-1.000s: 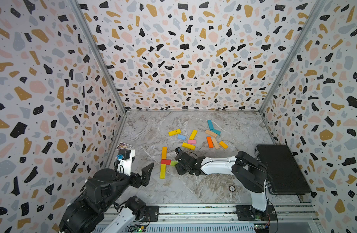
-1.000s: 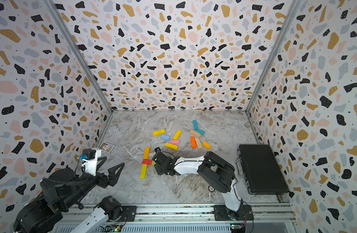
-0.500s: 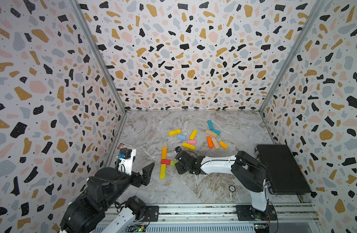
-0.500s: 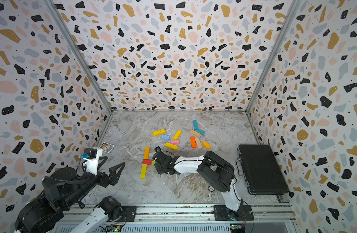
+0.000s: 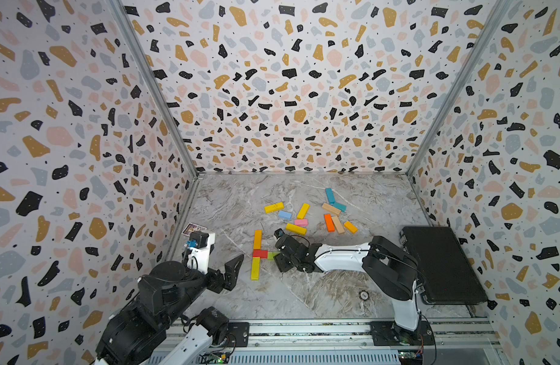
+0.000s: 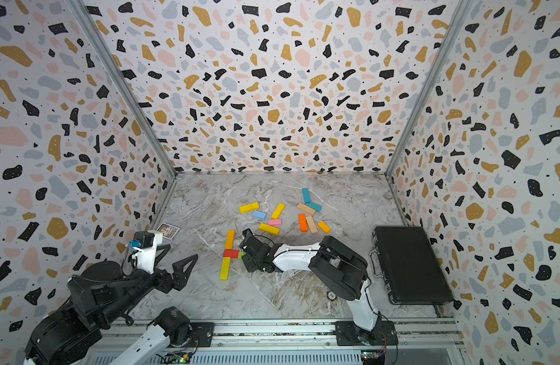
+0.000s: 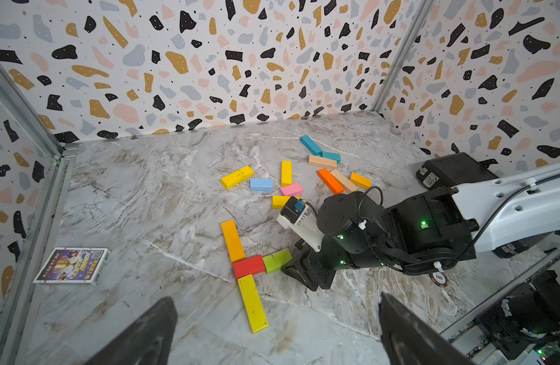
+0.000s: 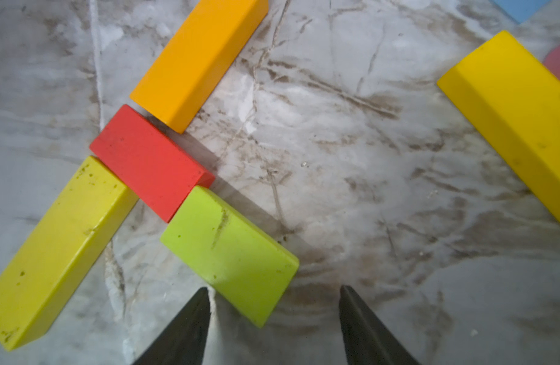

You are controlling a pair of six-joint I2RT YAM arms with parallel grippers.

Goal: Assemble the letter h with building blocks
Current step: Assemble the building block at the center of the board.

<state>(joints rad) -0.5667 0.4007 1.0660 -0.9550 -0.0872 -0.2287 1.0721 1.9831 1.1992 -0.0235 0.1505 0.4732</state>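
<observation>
An orange bar [image 5: 257,239], a short red block [image 5: 260,253] and a yellow bar [image 5: 255,268] lie end to end in a line on the marble floor. A short lime-green block [image 8: 231,252] lies against the red one's right end. My right gripper [image 8: 272,294] is low beside it, open; a corner of the green block sits between its fingertips, clear of both. My left gripper [image 7: 274,316] hangs wide open and empty, nearer the front left. Several loose building blocks [image 5: 296,228] lie scattered behind.
A black case [image 5: 443,265] lies along the right wall. A printed card box [image 5: 194,228] sits by the left wall. A small round chip [image 5: 363,295] rests on the floor near the right arm's base.
My right gripper's jaws have spread a little wider around the green block. The left arm has shifted slightly; the blocks stay put.
</observation>
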